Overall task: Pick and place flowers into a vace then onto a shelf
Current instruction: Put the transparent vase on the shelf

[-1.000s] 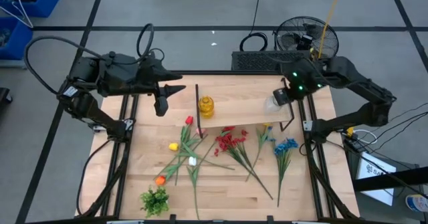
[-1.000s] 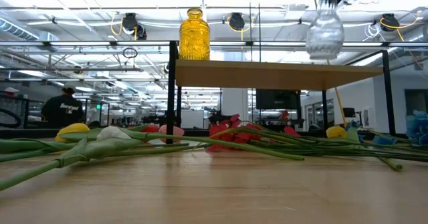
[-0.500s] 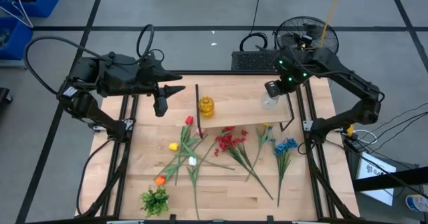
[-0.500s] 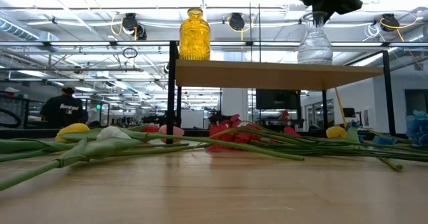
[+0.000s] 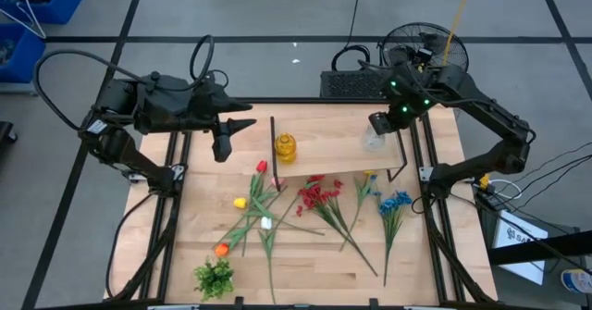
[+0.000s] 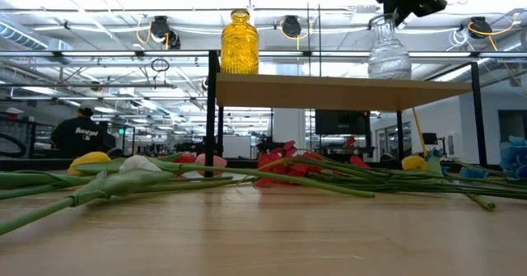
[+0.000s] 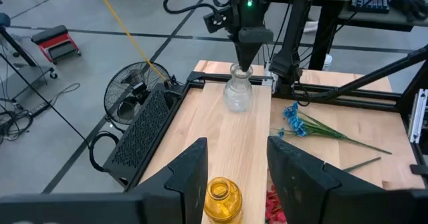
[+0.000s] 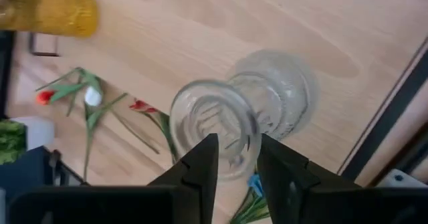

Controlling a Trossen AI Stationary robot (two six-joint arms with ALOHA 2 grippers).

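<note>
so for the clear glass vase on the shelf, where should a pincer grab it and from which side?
Grip the clear glass vase by its narrow neck, coming straight down from above. It stands upright on the shelf, and the neck is much slimmer than the rounded ribbed body, so the fingers can close around it. The right pincer is already over the mouth, fingers either side of the rim.

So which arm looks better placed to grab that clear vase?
The right. Its gripper is directly over the clear vase on the shelf, fingers at its rim. The left gripper hovers beyond the shelf's other end, near the yellow vase.
</note>
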